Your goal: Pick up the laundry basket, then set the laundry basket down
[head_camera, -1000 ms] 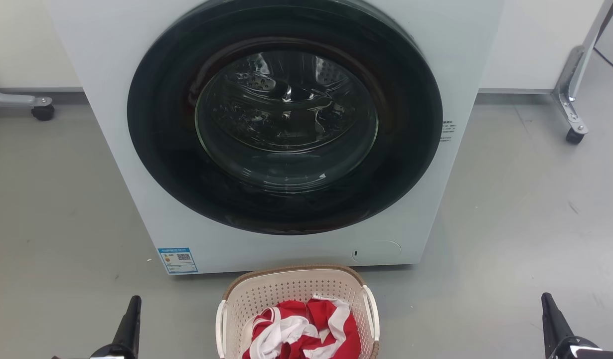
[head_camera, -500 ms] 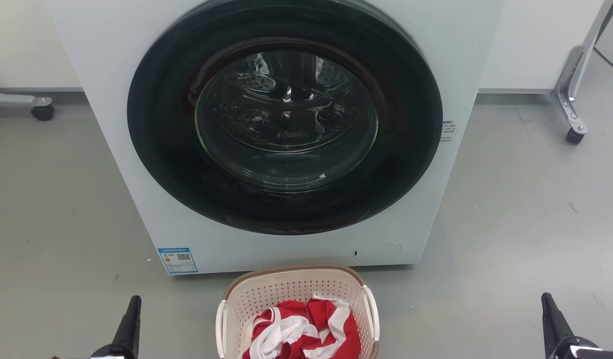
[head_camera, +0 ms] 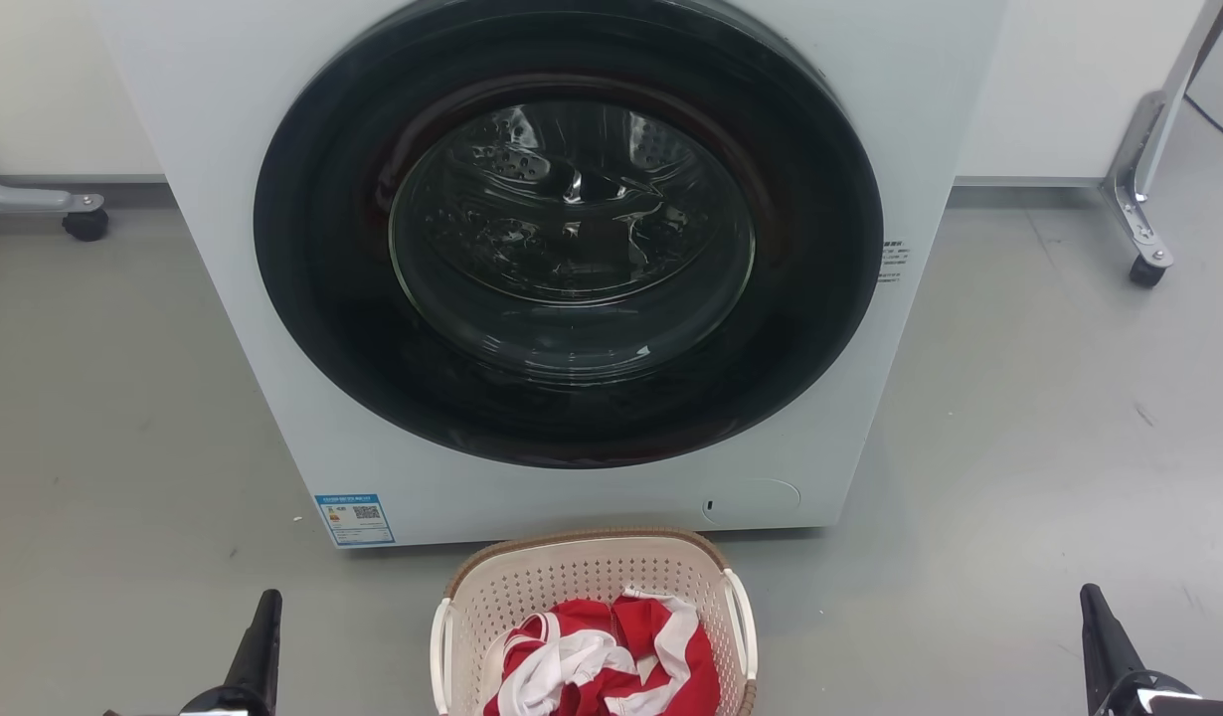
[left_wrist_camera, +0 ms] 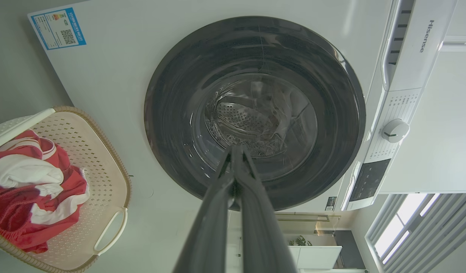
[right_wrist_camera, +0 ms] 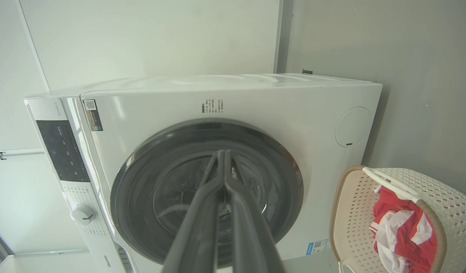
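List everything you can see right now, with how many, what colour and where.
washing machine: one, white with dark round door, straight ahead
laundry basket: one, cream with brown rim, on floor before machine
clothes: one heap, red and white, in basket
label: one, blue, machine's lower left corner
wheeled legs: two, silver, far left and far right
left gripper: one, dark, shut, left of basket
right gripper: one, dark, shut, right of basket

In the head view, the laundry basket's [head_camera: 582, 538] near end runs off the bottom edge, and red-and-white clothes [head_camera: 602, 661] cover its floor. The washing machine [head_camera: 915, 99] loses its top (far side too). The blue sticker's [head_camera: 354, 519] print is too small to read.
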`<state>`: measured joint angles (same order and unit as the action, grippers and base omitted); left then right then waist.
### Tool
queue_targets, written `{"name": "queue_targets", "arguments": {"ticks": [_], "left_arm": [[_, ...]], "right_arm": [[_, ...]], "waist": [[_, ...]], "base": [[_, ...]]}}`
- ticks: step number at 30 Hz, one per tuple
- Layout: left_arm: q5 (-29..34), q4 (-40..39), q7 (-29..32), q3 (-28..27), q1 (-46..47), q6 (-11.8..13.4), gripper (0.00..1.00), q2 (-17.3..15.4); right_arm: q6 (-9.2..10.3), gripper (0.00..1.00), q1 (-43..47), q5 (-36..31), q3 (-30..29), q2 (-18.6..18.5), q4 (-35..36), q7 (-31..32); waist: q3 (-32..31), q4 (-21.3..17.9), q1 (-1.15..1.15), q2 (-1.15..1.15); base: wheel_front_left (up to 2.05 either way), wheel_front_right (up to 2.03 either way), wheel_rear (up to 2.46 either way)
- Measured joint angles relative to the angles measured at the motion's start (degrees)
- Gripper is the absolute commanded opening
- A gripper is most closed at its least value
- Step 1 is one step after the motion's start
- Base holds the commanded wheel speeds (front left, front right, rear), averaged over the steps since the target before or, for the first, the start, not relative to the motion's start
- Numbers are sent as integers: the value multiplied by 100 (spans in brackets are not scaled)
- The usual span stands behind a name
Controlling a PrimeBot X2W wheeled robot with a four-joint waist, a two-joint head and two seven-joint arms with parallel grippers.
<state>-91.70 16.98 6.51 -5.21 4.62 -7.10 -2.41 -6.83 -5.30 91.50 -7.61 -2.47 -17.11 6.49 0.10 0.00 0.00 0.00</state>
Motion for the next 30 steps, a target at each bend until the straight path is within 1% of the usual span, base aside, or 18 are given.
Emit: {"name": "queue_targets", "arguments": {"ticks": [30], "left_arm": [[0,-2,0,0,0,0,0,0]], "right_arm": [[0,0,0,1,0,0,0,0]], "waist": [[1,0,0,0]], "base": [[0,0,0]]}}
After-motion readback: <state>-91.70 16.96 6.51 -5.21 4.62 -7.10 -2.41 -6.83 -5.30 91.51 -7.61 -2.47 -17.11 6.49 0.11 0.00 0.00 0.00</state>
